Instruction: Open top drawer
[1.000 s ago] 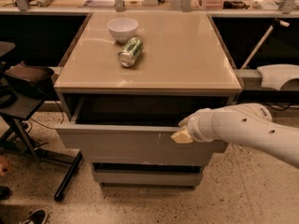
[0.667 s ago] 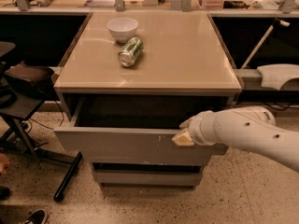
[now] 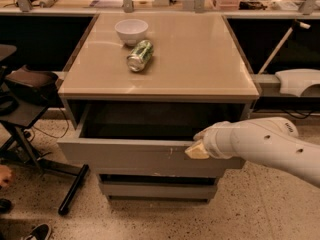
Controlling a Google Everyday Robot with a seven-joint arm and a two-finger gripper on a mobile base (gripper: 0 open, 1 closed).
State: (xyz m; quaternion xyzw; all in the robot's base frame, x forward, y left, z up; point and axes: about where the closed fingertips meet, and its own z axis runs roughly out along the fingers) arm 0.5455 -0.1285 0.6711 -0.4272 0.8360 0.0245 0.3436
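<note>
The top drawer (image 3: 130, 156) is pulled well out of the grey cabinet, and its dark inside shows. Its flat grey front has small white scuff marks right of centre. My gripper (image 3: 196, 150) sits at the top edge of the drawer front, right of centre, at the end of my white arm (image 3: 265, 144), which comes in from the right. The gripper's beige fingers are in view. One narrower grey drawer front sits below, closed or nearly so.
On the beige cabinet top (image 3: 200, 64) stand a white bowl (image 3: 131, 31) and a green can (image 3: 139, 55) lying on its side. A black chair and its base (image 3: 30, 114) stand to the left. A shoe (image 3: 35, 231) is at bottom left.
The drawer has slid further out towards the camera, and my gripper has moved with its front edge.
</note>
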